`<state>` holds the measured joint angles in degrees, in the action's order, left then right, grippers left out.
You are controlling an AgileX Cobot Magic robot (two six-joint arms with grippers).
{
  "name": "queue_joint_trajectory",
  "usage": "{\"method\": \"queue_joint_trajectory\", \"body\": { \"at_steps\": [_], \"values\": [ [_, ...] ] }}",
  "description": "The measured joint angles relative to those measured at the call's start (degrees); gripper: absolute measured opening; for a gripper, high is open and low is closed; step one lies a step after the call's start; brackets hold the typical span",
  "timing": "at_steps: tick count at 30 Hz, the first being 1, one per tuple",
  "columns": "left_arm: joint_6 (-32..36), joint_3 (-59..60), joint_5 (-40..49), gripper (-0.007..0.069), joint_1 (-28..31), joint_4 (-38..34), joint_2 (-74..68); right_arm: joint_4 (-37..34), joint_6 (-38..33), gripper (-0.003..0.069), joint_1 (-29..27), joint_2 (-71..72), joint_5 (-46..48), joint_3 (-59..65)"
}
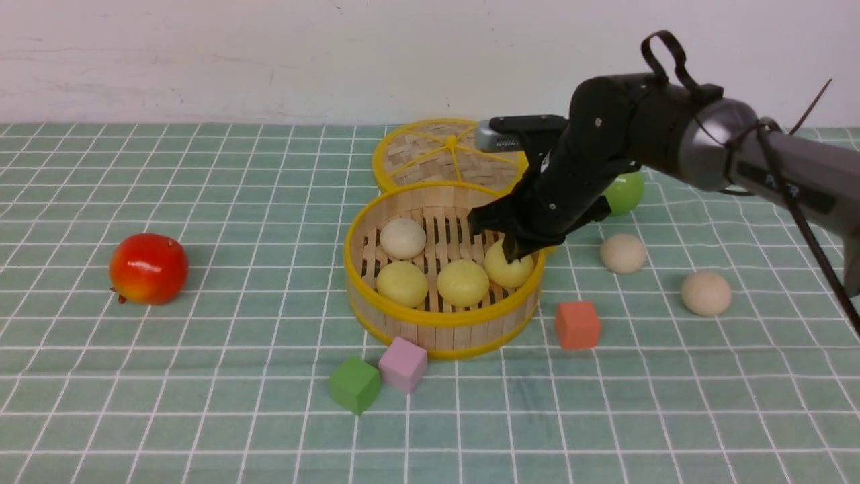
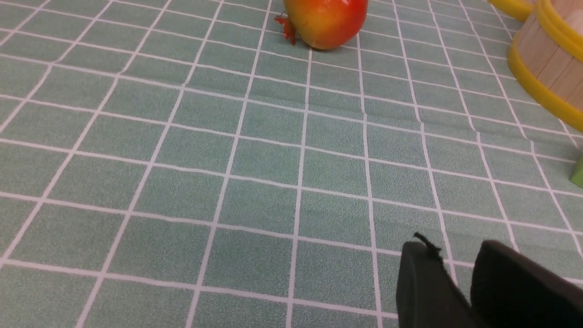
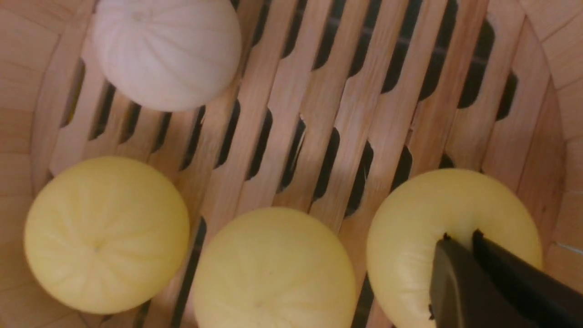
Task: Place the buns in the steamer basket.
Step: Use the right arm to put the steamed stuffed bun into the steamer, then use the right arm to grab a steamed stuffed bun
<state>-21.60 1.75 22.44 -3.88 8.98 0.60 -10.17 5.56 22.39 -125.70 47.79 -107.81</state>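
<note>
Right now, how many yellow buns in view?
3, all in the steamer basket: left bun, middle bun, right bun under the right hand.

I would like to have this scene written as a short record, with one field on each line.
container: steamer basket, uncovered
buns inside: three yellow, one cream
buns outside: two cream, on the table's right side
right gripper: closed, at the rightmost yellow bun
left gripper: over the cloth, fingers slightly apart
lid: woven, behind the basket
cubes: green, pink, red-orange
</note>
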Motion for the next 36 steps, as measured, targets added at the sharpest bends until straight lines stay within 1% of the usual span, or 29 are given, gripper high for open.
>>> {"method": "queue_joint_trajectory", "body": {
  "at_steps": [5, 7, 10, 13, 14, 16, 17, 18, 19, 20, 21, 24, 25, 27, 28, 30, 33, 34, 36],
  "values": [
    [0.00, 0.00, 0.00, 0.0164, 0.00, 0.00, 0.00, 0.00, 1.62, 0.0006, 0.00, -0.08, -0.38, -0.02],
    [0.00, 0.00, 0.00, 0.0164, 0.00, 0.00, 0.00, 0.00, 2.48, 0.0025, 0.00, -0.08, -0.38, -0.02],
    [0.00, 0.00, 0.00, 0.0165, 0.00, 0.00, 0.00, -0.67, 2.96, 0.0080, 0.00, 0.13, -0.02, -0.02],
    [0.00, 0.00, 0.00, 0.0165, 0.00, 0.00, 0.00, -1.16, 2.96, 0.0181, 0.00, 0.77, 1.23, -0.13],
    [0.00, 0.00, 0.00, 0.0165, 0.00, 0.00, 0.00, -1.10, 2.96, 0.0242, 0.00, 1.06, 1.90, -0.65],
    [0.00, 0.00, 0.00, 0.0165, 0.00, 0.00, 0.00, -0.67, 2.96, 0.0326, -0.07, 1.65, 3.11, -1.78],
    [0.00, 0.00, 0.00, 0.0165, 0.00, 0.00, 0.00, -0.67, 2.96, 0.0334, -0.13, 1.71, 3.24, -1.78],
    [0.00, 0.00, 0.00, 0.0167, 0.00, 0.00, 0.00, -0.31, 2.96, 0.0382, -0.57, 2.29, 4.33, -2.94],
    [0.00, 0.00, 0.00, 0.0168, 0.00, 0.00, 0.00, 0.52, 2.96, 0.0415, -1.08, 2.83, 5.24, -3.86],
    [0.00, 0.00, 0.00, 0.0168, 0.00, 0.00, 0.00, 0.70, 2.96, 0.0419, -1.08, 2.83, 5.24, -4.03],
    [0.00, 0.00, 0.00, 0.0171, 0.00, 0.00, 0.00, 2.11, 2.96, 0.0444, -2.35, 3.73, 6.60, -5.29],
    [0.00, 0.00, 0.00, 0.0175, 0.00, 0.00, 0.00, 4.71, 2.96, 0.0454, -5.41, 5.15, 8.43, -6.90],
    [0.00, 0.00, 0.00, 0.0176, 0.00, 0.00, 0.00, 4.71, 2.96, 0.0454, -5.67, 5.22, 8.57, -6.90],
    [0.00, 0.00, 0.00, 0.0176, 0.00, 0.00, 0.00, 6.56, 2.96, 0.0437, -9.43, 5.85, 10.78, -7.09],
    [0.00, 0.00, 0.00, 0.0176, 0.00, 0.00, 0.00, 6.68, 2.96, 0.0435, -9.72, 5.90, 11.00, -7.09],
    [0.00, 0.00, 0.00, 0.0181, 0.00, 0.00, 0.00, 7.53, 2.96, 0.0397, -13.50, 5.90, 14.47, -7.09],
    [0.00, 0.00, 0.00, 0.0183, 0.00, 0.00, 0.00, 7.73, 2.96, 0.0343, -17.17, 5.90, 18.11, -7.03],
    [0.00, 0.00, 0.00, 0.0185, 0.00, 0.00, 0.00, 7.80, 2.96, 0.0312, -18.65, 5.90, 18.92, -6.80],
    [0.00, 0.00, 0.00, 0.0185, 0.00, 0.00, 0.00, 7.61, 2.96, 0.0273, -20.52, 5.90, 19.44, -6.25]
  ]
}}
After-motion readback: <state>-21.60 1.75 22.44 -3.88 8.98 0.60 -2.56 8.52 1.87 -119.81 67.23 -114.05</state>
